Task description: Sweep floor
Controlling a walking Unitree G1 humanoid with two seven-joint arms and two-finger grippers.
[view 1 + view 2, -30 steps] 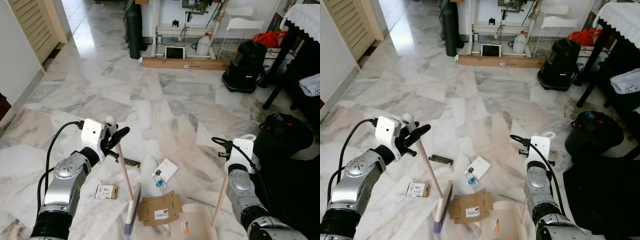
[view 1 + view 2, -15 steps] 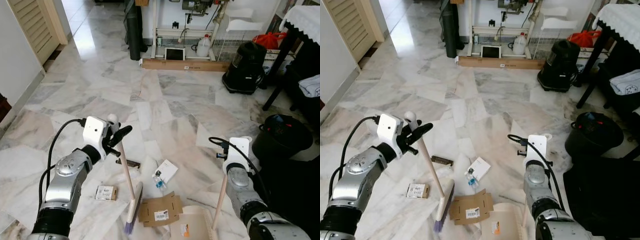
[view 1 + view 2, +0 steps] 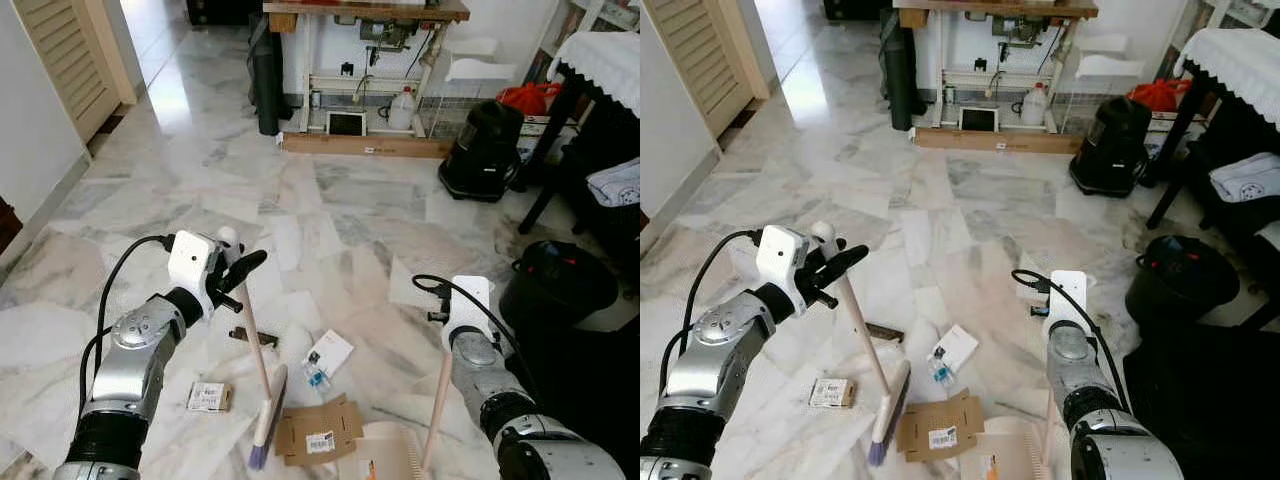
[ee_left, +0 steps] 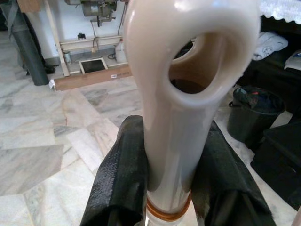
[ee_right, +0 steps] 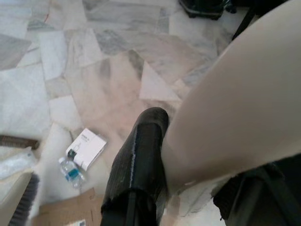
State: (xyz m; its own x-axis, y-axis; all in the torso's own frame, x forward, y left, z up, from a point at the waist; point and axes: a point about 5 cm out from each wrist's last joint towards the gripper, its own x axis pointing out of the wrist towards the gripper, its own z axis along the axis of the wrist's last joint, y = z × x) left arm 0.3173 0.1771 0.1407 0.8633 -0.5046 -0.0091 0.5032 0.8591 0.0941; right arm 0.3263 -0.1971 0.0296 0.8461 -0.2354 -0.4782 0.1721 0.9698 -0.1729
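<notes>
Left gripper (image 3: 237, 272): clamped on the top of the broom handle; the wrist view has both black fingers (image 4: 120, 174) pressed to the cream shaft just under its hanging loop.
Broom (image 3: 256, 358): handle leans from the left gripper down toward the robot; the bristle head (image 3: 268, 418) rests on the floor, its purple-tipped end nearest the robot.
Right gripper (image 5: 188, 155): closed round the dustpan handle (image 3: 436, 410); one finger (image 5: 136, 165) lies flat against the cream pole (the other is a dark blur at the frame edge).
Dustpan (image 3: 395, 452): cream, on the floor close in front of the robot, at the foot of its handle.
Floor (image 3: 200, 170): marble tiles, grey and pink veined.
Cardboard (image 3: 318, 429): flattened piece with a label, between broom head and dustpan, touching or nearly touching both.
White box (image 3: 331, 352): on the floor just beyond the cardboard.
Bottle (image 3: 316, 373): small, clear, blue label, lying beside the white box.
Small carton (image 3: 207, 396): left of the broom head, apart from it.
Dark strip (image 3: 251, 337): flat on the floor by the broom shaft.
Bin (image 3: 560, 280): black, to the robot's right.
Vacuum (image 3: 484, 152): black, farther off by the table legs.
</notes>
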